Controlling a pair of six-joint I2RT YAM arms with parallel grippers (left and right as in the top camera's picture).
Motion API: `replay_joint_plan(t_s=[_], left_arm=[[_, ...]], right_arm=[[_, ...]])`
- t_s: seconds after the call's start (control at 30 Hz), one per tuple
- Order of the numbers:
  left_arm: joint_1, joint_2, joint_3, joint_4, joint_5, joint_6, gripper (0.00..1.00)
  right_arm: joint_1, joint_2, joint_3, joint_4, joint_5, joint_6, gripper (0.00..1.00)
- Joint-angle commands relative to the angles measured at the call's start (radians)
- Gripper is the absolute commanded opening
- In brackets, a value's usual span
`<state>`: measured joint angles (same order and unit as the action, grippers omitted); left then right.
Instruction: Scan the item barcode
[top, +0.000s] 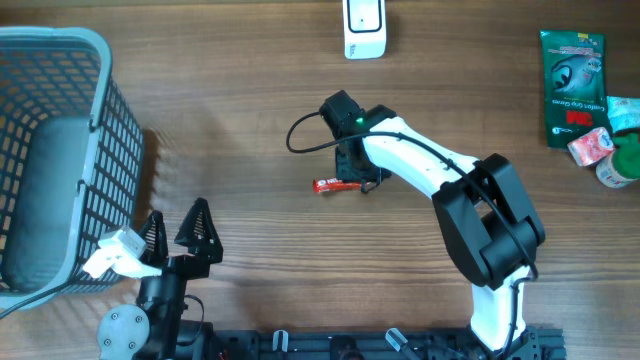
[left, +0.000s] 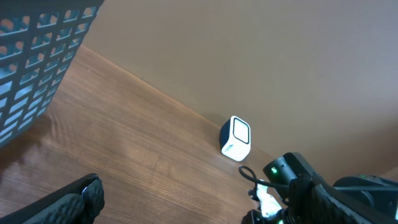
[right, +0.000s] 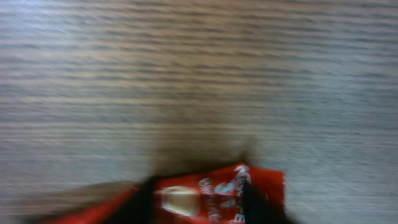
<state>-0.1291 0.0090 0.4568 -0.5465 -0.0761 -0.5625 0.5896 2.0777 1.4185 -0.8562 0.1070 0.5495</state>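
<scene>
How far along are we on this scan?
Done: nothing confirmable. The red packet lies on the table, apart from the scanner. In hand: the right gripper is down at the packet; grip unclear. Left: bring its barcode to the scanner. The left gripper is open.

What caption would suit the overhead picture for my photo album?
Right gripper at a small red packet mid-table, white scanner at the far edge, left gripper open beside a grey basket.

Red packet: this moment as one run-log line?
item: red packet on table, mid-table | right pincer: over packet, grip unclear | left pincer: open, beside basket | scanner: far edge, apart from packet
</scene>
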Motion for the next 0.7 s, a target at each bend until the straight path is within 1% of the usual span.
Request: replay_joint_plan(t_s=[0.0,0.03,0.1,0.17,0.27,0.3,0.37,0.43,0.47,0.53,0.6,0.67], left_arm=[[-0.005,-0.003,-0.005,0.002,0.012,0.008,1.00],[-0.005,-0.003,-0.005,0.002,0.012,0.008,1.00],[-0.005,-0.003,-0.006,0.002,0.012,0.008,1.00],[-0.005,-0.003,-0.006,0.002,0.012,0.008,1.00],[-0.005,-0.003,-0.006,0.002,0.012,0.008,1.00],[-0.005,-0.003,-0.006,0.002,0.012,0.008,1.00],[-0.005,-0.003,-0.005,0.002,0.012,0.008,1.00],[-0.005,-0.003,-0.005,0.002,0.012,0.008,1.00],[-0.005,-0.003,-0.005,0.002,0.012,0.008,1.00],[-0.005,-0.003,-0.006,0.002,0.012,0.008,1.00],[-0.005,-0.003,-0.005,0.002,0.012,0.008,1.00],[-0.005,-0.003,-0.006,0.002,0.012,0.008,1.00]], right_arm=[[0.002,0.064,-0.012,-0.044,-0.002,-0.002,0.98],[0.002,0.063,0.002,-0.070,-0.003,0.000,1.00],[0.002,0.061,0.030,-0.100,-0.002,-0.002,1.00],[0.002,0.057,0.060,-0.116,0.001,-0.034,1.00],[0.002,0.039,0.164,-0.225,0.055,-0.049,1.00],[0.002,0.016,0.233,-0.294,0.069,-0.050,1.00],[0.003,-0.014,0.274,-0.319,0.064,-0.080,1.00],[0.003,-0.052,0.275,-0.282,-0.005,-0.282,1.00],[0.003,-0.057,0.275,-0.259,-0.079,-0.464,1.00],[0.003,-0.056,0.261,-0.242,-0.180,-0.664,1.00],[0.006,-0.056,0.185,-0.179,-0.222,-0.785,1.00],[0.018,-0.056,0.093,-0.101,-0.224,-0.846,1.00]])
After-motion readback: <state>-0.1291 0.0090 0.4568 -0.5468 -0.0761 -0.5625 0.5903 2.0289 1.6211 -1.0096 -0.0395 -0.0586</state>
